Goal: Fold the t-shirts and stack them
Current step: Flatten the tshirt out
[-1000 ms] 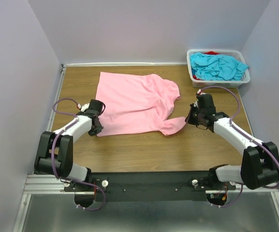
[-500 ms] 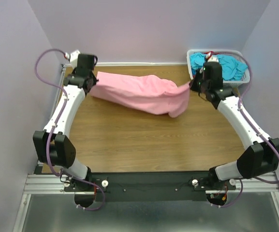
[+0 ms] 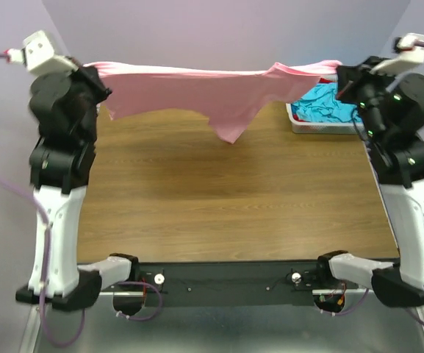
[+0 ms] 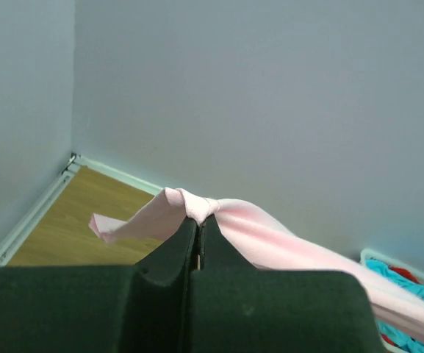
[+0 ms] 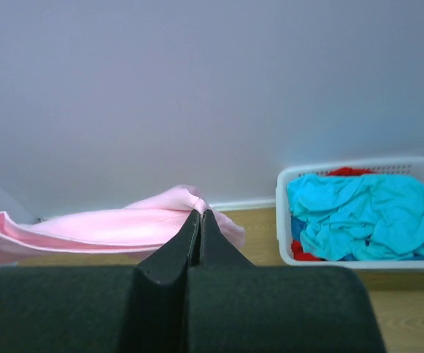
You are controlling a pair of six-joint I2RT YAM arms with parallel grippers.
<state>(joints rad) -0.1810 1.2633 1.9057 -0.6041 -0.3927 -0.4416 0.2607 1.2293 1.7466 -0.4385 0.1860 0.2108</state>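
The light pink t-shirt [image 3: 204, 92] hangs stretched in the air between my two raised arms, high above the table's far part, sagging to a point in the middle. My left gripper [image 3: 98, 73] is shut on its left end, which also shows in the left wrist view [image 4: 197, 207]. My right gripper [image 3: 338, 73] is shut on its right end, seen in the right wrist view [image 5: 186, 202]. Turquoise t-shirts [image 3: 325, 103] and a bit of red cloth [image 5: 347, 171] lie in the basket.
The white slotted basket [image 3: 300, 121] stands at the table's far right corner, partly behind the pink cloth; it also shows in the right wrist view [image 5: 284, 220]. The wooden table [image 3: 226, 191] is walled on three sides.
Both arms have risen steeply from around the table's middle, lifting the pink t-shirt off the wood and pulling it out wide between them.
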